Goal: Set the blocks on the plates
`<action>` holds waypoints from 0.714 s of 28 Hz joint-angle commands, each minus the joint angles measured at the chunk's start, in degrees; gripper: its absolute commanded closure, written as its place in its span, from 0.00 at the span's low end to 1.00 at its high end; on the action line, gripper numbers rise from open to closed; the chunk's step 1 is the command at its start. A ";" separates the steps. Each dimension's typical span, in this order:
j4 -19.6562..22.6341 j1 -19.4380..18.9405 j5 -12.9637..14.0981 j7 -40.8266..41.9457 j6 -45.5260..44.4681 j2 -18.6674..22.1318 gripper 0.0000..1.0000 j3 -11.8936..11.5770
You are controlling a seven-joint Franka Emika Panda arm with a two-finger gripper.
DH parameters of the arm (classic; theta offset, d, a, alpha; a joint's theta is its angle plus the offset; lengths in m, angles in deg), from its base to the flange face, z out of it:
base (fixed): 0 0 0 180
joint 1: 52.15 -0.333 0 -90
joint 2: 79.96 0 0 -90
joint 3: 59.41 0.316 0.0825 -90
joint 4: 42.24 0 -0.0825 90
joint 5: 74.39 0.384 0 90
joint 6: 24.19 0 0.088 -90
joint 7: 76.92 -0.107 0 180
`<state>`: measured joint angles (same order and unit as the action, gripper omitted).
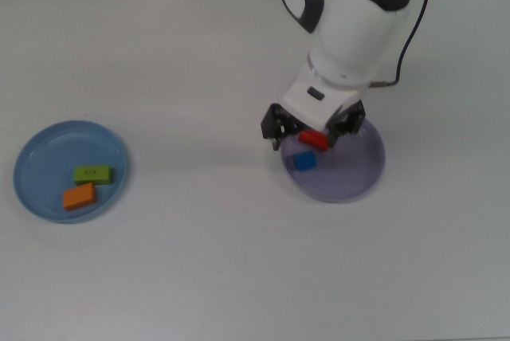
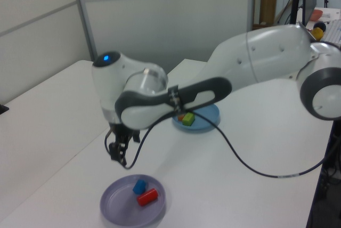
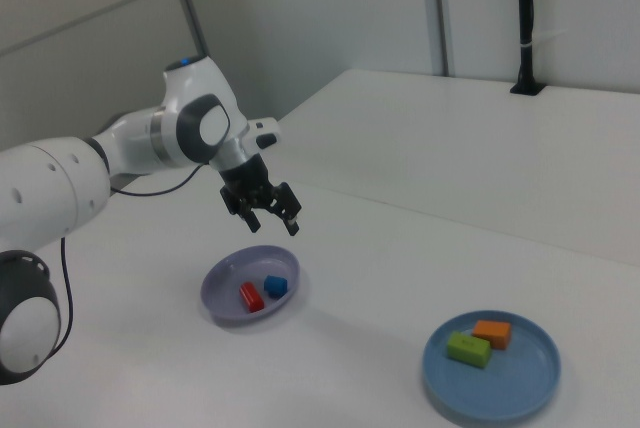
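White table (image 1: 199,261), plain matte top, fills the top view. Second white table (image 3: 480,138) sits behind it in the right view, a seam between the two. Grey partition wall (image 2: 170,20) with metal framing strips behind in the left view. Black pole (image 3: 525,18) stands on a black base at the far table's back edge in the right view. Top right of the left view: a cluttered desk (image 2: 325,20) with a yellow object (image 2: 319,27), too small to identify. Dark object (image 2: 2,109) at the left view's left edge.
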<state>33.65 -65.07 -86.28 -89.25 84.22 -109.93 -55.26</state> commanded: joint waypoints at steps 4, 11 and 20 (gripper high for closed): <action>2.25 1.76 0.63 7.39 -9.16 7.81 0.00 -2.83; 2.25 1.67 0.81 11.01 -16.55 12.29 0.00 -4.32; 2.16 1.59 6.60 11.62 -23.15 17.04 0.00 -5.99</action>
<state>33.69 -62.82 -84.08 -79.39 62.63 -96.47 -58.89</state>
